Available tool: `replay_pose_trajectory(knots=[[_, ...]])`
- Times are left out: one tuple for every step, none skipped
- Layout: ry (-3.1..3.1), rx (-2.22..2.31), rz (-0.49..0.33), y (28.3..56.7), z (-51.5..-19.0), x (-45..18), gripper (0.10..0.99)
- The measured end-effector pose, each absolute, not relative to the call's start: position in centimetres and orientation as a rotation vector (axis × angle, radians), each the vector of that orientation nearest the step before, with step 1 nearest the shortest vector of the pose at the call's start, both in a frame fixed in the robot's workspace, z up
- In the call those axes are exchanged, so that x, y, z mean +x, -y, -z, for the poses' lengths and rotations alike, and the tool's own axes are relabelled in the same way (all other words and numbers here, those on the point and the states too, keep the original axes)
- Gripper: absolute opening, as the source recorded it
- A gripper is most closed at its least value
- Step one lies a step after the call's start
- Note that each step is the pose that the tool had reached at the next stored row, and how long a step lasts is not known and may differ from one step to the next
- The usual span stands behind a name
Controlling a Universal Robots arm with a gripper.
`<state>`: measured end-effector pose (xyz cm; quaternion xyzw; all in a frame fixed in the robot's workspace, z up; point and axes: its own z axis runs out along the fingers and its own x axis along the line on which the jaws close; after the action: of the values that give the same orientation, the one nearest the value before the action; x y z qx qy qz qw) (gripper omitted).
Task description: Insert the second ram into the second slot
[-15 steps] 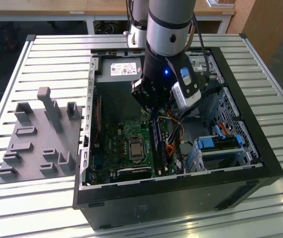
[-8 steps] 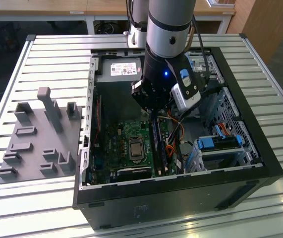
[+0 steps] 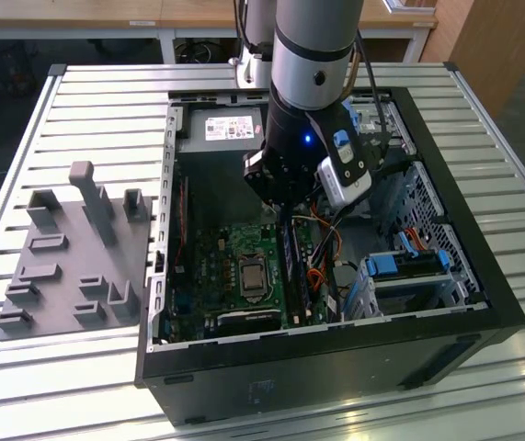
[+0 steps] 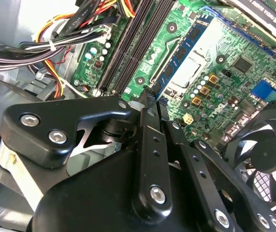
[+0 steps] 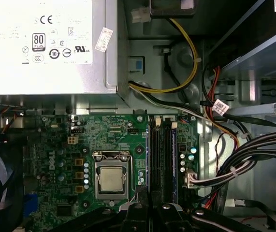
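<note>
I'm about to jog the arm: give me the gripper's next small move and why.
Probably a small move down toward the RAM slots. The gripper holds the second ram parallel to them but, in the second wrist view, it appears still above the board, not yet in a slot.

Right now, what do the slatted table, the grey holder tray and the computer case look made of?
The slatted table: bare metal, likely aluminium, with a dull silvery sheen. The grey holder tray: matte plastic, perhaps printed; uniform, no shine. The computer case: seemingly sheet metal, black outside, bare grey inside.
</note>
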<state>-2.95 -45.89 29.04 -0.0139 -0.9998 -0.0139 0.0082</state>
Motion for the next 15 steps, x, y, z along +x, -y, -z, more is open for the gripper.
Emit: replay_pose_trajectory(knots=[[3.125, -0.043, 0.043, 45.89, -29.01, -2.95, 0.137], [3.125, -0.043, 0.043, 45.89, -28.99, -2.95, 0.137], [3.125, -0.044, 0.044, 45.89, -28.96, -2.95, 0.137], [3.125, -0.043, 0.044, 45.89, -28.94, -2.95, 0.137], [3.125, -0.043, 0.044, 45.89, -28.91, -2.95, 0.137], [3.125, -0.043, 0.044, 45.89, -28.88, -2.95, 0.137], [3.125, -0.043, 0.043, 45.90, -28.85, -2.95, 0.137], [3.125, -0.043, 0.044, 45.90, -28.82, -2.95, 0.137], [3.125, -0.043, 0.044, 45.90, -28.79, -2.95, 0.137], [3.125, -0.043, 0.044, 45.90, -28.76, -2.95, 0.137], [3.125, -0.043, 0.044, 45.89, -28.73, -2.95, 0.137], [3.125, -0.043, 0.044, 45.89, -28.70, -2.95, 0.137], [3.125, -0.043, 0.044, 45.90, -28.67, -2.95, 0.137], [3.125, -0.043, 0.044, 45.90, -28.64, -2.95, 0.137], [3.125, -0.043, 0.044, 45.90, -28.61, -2.94, 0.137]])
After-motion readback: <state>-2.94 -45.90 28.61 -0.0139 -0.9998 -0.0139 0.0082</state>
